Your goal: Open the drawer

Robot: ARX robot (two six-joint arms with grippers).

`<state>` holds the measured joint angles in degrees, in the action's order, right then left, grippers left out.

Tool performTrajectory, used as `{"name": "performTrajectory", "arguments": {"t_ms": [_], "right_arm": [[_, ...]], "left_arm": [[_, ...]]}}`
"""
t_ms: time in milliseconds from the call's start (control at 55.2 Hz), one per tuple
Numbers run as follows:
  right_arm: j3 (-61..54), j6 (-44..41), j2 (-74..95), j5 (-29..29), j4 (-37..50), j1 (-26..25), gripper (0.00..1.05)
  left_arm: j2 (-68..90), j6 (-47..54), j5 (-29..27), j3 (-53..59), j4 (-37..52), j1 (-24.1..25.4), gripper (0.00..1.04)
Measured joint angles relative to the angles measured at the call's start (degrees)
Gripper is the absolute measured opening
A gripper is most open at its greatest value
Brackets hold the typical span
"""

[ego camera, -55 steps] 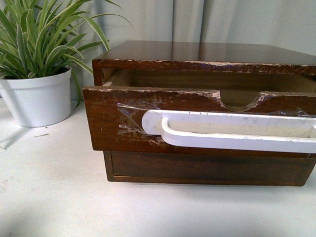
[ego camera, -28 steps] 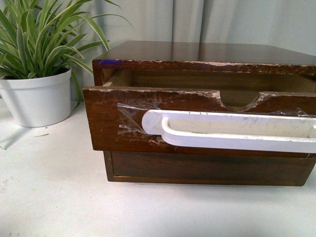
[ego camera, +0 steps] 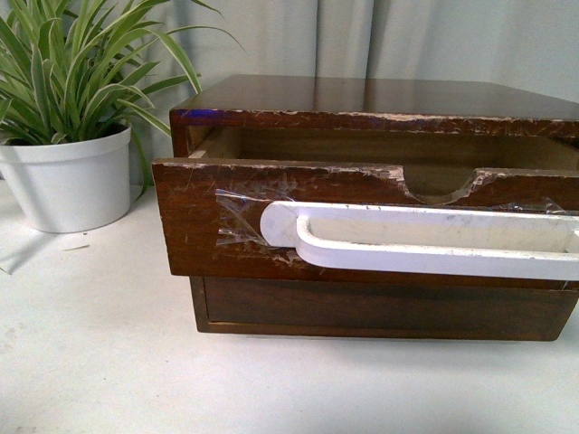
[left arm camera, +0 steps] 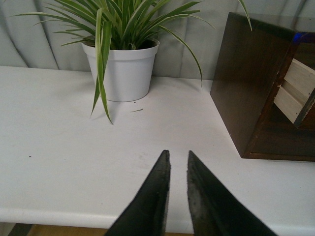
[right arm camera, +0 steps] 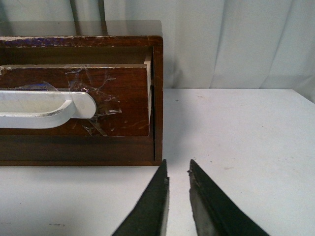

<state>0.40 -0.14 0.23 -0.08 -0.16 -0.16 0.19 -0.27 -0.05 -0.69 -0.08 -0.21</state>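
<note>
The drawer (ego camera: 194,217) is dark brown wood with a chipped edge and a half-round notch. It stands pulled out from the top slot of the brown cabinet (ego camera: 380,95). A long white handle (ego camera: 425,237) is taped across its front. The drawer (right arm camera: 123,88) and handle end (right arm camera: 74,105) also show in the right wrist view. My right gripper (right arm camera: 177,169) is open and empty over the white table, apart from the cabinet's corner. My left gripper (left arm camera: 177,153) is open and empty over the table near its edge, apart from the cabinet's side (left arm camera: 243,83). Neither arm shows in the front view.
A spider plant in a white pot (ego camera: 68,181) stands left of the cabinet and shows in the left wrist view (left arm camera: 125,71). A plain dark lower drawer (ego camera: 380,307) sits under the open one. Grey curtains hang behind. The white table (ego camera: 99,362) spreads in front.
</note>
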Motion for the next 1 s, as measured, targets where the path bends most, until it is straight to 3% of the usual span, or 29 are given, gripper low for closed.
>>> {"name": "performTrajectory", "arguments": {"t_ms": [417,489,996], "right_arm": [[0.0,0.0,0.0,0.0,0.0,0.0,0.85],[0.0,0.0,0.0,0.0,0.0,0.0,0.97],[0.0,0.0,0.0,0.0,0.0,0.0,0.96]], "left_arm": [[0.0,0.0,0.0,0.0,0.0,0.0,0.98],[0.0,0.0,0.0,0.0,0.0,0.0,0.99],[0.0,0.0,0.0,0.0,0.0,0.0,0.99]]}}
